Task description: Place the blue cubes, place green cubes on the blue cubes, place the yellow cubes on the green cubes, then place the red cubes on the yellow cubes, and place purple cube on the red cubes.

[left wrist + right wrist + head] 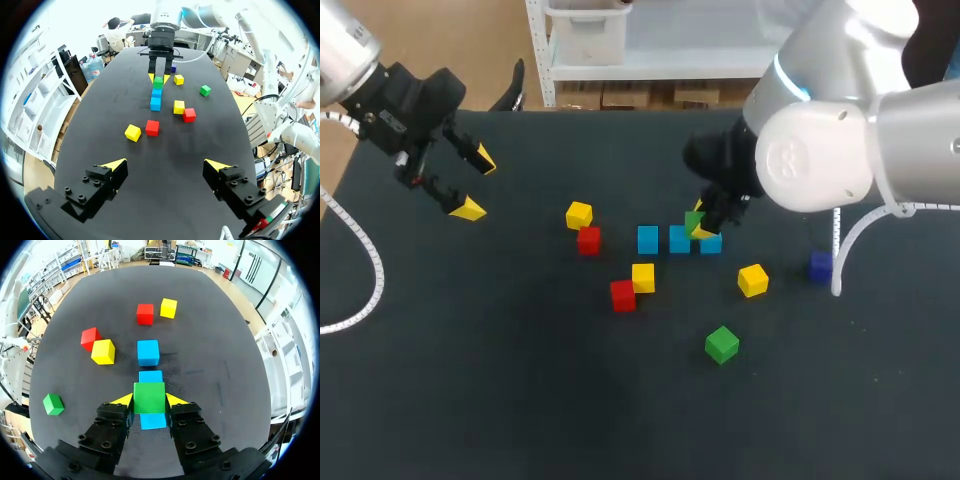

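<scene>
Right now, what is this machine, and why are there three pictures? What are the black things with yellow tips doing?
It is a two-armed robot at a black table. One picture looks down from above; the two round ones come from cameras on its wrists. The yellow-tipped things are its grippers, like hands. The left gripper is open and empty. The right gripper pinches a green cube right over the end of a row of three blue cubes. Loose on the table lie three yellow cubes, two red cubes, another green cube and a purple cube.
</scene>
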Action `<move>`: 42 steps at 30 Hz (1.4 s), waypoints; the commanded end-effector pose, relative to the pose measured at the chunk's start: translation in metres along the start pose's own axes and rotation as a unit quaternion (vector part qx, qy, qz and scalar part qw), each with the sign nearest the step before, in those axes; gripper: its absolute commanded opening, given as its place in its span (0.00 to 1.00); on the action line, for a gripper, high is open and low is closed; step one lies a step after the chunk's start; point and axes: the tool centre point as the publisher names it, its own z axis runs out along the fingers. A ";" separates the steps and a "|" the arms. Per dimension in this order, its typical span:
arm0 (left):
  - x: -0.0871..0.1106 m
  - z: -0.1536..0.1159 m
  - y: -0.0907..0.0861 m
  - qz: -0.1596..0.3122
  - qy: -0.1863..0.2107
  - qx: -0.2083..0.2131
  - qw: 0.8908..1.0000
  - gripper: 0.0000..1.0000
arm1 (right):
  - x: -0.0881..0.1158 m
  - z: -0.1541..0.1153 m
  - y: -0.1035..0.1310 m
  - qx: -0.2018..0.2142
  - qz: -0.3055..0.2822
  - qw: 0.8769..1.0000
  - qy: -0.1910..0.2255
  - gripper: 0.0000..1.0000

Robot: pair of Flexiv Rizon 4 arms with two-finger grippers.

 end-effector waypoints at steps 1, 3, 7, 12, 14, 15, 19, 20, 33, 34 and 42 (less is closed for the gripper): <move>0.001 0.000 0.000 0.002 -0.002 -0.001 1.000 1.00 | 0.000 0.000 -0.001 -0.001 0.001 1.000 0.000 0.00; 0.001 0.000 0.000 0.002 -0.002 -0.001 1.000 1.00 | 0.000 0.000 -0.001 -0.001 0.001 1.000 0.000 0.00; 0.001 0.000 0.000 0.002 -0.002 -0.001 1.000 1.00 | 0.000 0.000 -0.001 -0.001 0.001 1.000 -0.001 0.00; 0.001 0.000 0.000 0.002 -0.002 -0.001 1.000 1.00 | 0.001 0.000 -0.002 0.000 0.002 1.000 -0.002 0.00; 0.001 0.000 0.000 0.002 -0.002 -0.001 1.000 1.00 | 0.001 -0.001 -0.002 0.000 0.002 1.000 -0.003 0.00; 0.001 0.000 0.000 0.002 -0.002 -0.001 1.000 1.00 | 0.001 -0.001 -0.002 0.001 0.002 1.000 -0.003 0.00; 0.001 0.000 0.000 0.002 -0.002 -0.001 1.000 1.00 | 0.002 -0.002 -0.002 0.003 0.003 1.000 -0.003 0.00; 0.001 0.000 0.000 0.002 -0.002 -0.001 1.000 1.00 | 0.002 -0.002 -0.002 0.003 0.003 1.000 -0.004 0.00; 0.001 0.000 0.000 0.002 -0.002 -0.001 1.000 1.00 | 0.003 -0.003 0.000 0.002 0.002 1.000 -0.004 0.00; 0.001 0.000 0.000 0.002 -0.002 -0.001 1.000 1.00 | 0.003 -0.003 0.000 0.002 0.002 1.000 -0.004 0.02; 0.001 0.000 0.000 0.002 -0.002 -0.001 1.000 1.00 | 0.003 -0.002 0.000 0.000 0.001 1.000 -0.005 0.12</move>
